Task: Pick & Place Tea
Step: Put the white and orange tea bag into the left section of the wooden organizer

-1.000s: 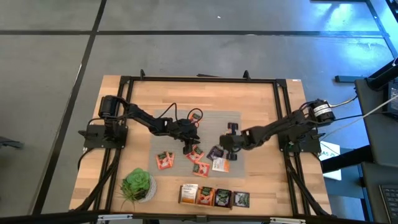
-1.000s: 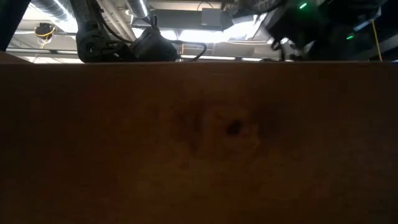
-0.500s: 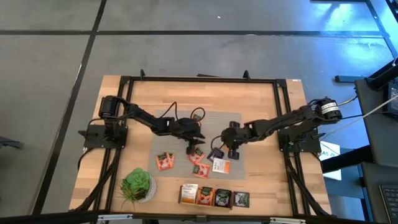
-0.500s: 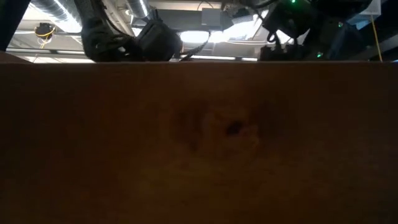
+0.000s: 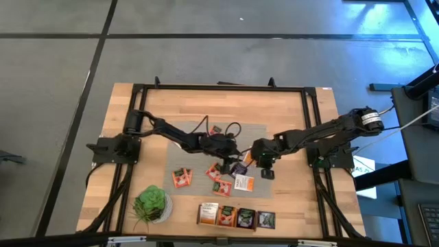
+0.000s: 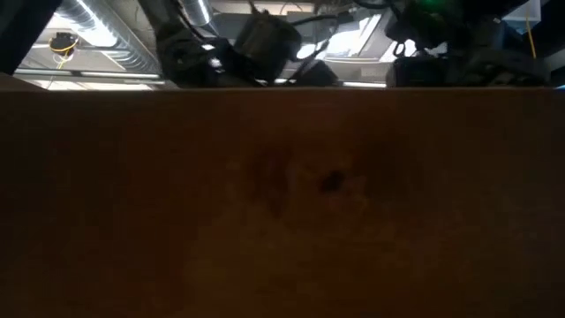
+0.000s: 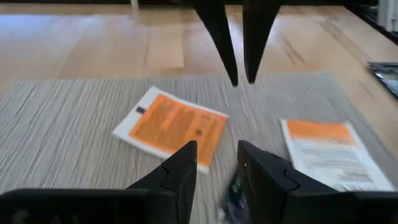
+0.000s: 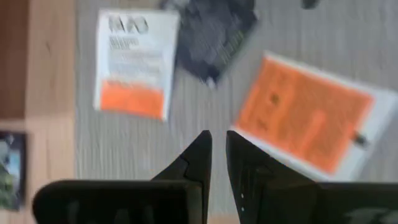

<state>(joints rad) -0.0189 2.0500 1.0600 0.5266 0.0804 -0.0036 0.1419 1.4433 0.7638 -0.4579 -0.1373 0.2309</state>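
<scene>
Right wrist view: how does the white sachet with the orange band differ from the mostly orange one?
The white flat sachet with an orange band is mainly white; the orange flat sachet with a white edge is almost all orange. The white one lies square to the grey woven mat, close to its edge by the bare wood; the orange one lies skewed, farther in on the mat. Both lie flat on the mat, not held.

Sachets [image 5: 221, 177] on the mat [image 5: 180, 161] at desk [image 5: 288, 116] centre, boxes [image 5: 236, 217] below, plant [image 5: 151, 204] lower left.
</scene>
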